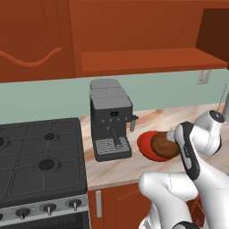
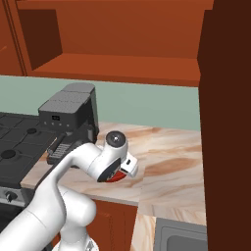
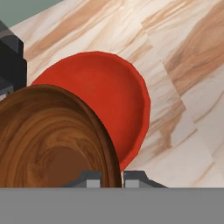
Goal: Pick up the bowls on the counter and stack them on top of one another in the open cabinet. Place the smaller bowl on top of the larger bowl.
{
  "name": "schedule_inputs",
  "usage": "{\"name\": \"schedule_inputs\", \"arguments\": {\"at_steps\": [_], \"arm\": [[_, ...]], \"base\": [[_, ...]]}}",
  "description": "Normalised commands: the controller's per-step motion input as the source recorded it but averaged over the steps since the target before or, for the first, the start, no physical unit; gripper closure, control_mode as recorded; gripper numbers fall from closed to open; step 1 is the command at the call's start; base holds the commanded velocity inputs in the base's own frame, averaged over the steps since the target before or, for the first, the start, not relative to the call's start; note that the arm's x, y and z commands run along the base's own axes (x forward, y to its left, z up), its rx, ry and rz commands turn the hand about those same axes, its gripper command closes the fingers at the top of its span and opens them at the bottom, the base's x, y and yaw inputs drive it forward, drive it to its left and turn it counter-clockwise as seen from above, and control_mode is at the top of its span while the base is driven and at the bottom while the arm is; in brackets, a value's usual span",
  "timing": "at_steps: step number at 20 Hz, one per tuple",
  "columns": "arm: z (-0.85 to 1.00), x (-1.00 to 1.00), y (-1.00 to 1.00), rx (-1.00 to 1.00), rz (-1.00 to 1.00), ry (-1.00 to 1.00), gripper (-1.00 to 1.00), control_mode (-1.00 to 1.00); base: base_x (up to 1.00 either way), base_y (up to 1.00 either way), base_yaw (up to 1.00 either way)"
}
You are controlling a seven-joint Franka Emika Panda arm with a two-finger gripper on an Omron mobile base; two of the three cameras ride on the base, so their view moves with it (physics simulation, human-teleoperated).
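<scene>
Gripper (image 3: 112, 177): fingers closed on smaller bowl (image 3: 52, 140) rim, one either side | smaller bowl: held over larger bowl (image 3: 111, 96) | larger bowl: on counter (image 3: 183, 87), near front edge, beside coffee machine (image 1: 109, 118)

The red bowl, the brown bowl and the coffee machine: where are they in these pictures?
Red bowl (image 3: 109, 83): hand view, on its inner surface.
Brown bowl (image 3: 48, 135): hand view, on its wood-grain inside.
Coffee machine (image 1: 110, 116): left base view, on its dark front panel.

Glossy red bowl (image 3: 111, 87), wood-grain brown bowl (image 3: 48, 135)
</scene>
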Motion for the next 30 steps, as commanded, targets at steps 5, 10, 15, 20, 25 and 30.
{"name": "schedule_inputs", "arguments": {"at_steps": [5, 10, 15, 20, 25, 30], "arm": [[-0.09, 0.12, 0.0, -0.01, 0.0, 0.0, 1.0, -1.0], [-0.02, 0.19, 0.0, 0.0, 0.0, 0.0, 1.0, -1.0], [0.0, 0.22, -0.01, 0.0, 0.0, 0.0, 1.0, -1.0], [-0.04, 0.19, -0.01, 0.0, 0.0, 0.0, 1.0, -1.0], [-0.13, 0.13, 0.0, 0.0, 0.0, 0.0, 1.0, -1.0], [-0.16, 0.13, 0.0, -0.01, 0.0, 0.0, 1.0, -1.0]], "base": [[0.0, 0.0, 0.0], [0.0, 0.0, 0.0], [0.0, 0.0, 0.0], [0.0, 0.0, 0.0], [0.0, 0.0, 0.0], [0.0, 0.0, 0.0]]}}
